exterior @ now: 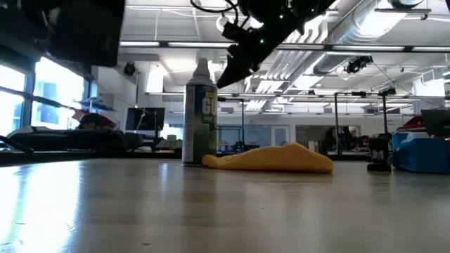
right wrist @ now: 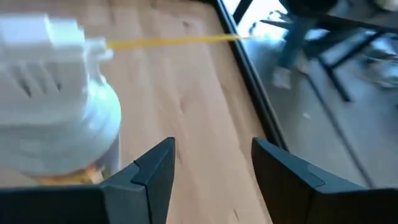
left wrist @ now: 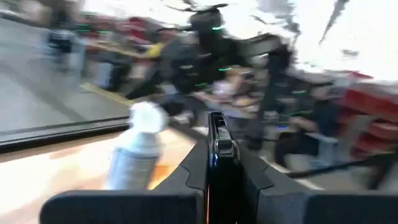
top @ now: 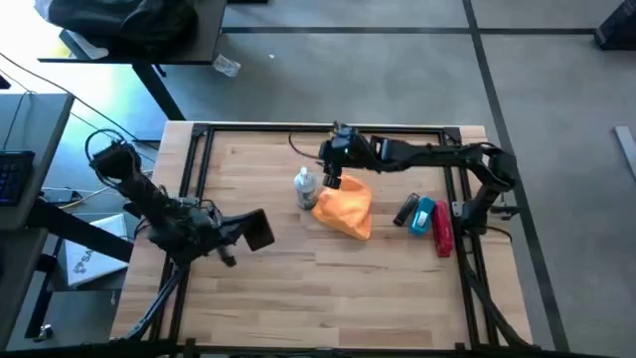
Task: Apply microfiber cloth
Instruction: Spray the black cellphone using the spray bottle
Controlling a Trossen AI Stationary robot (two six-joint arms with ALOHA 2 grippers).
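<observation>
Near the middle of the table the orange cloth is lying crumpled, just beside a spray bottle, and the right gripper is hanging beside the bottle's top with its fingers spread apart and holding nothing, probably lining up to pick the cloth up. Off to the left side, the left gripper is clamping a black phone on edge, likely presenting it for wiping. Looking level across the table, the low view is showing that the cloth is lying flat and low against the bottle's base and that the right gripper is sitting level with the bottle's top. Only the right wrist view is making the open gap plain, while only the left wrist view is showing the phone pinched upright between dark fingers
</observation>
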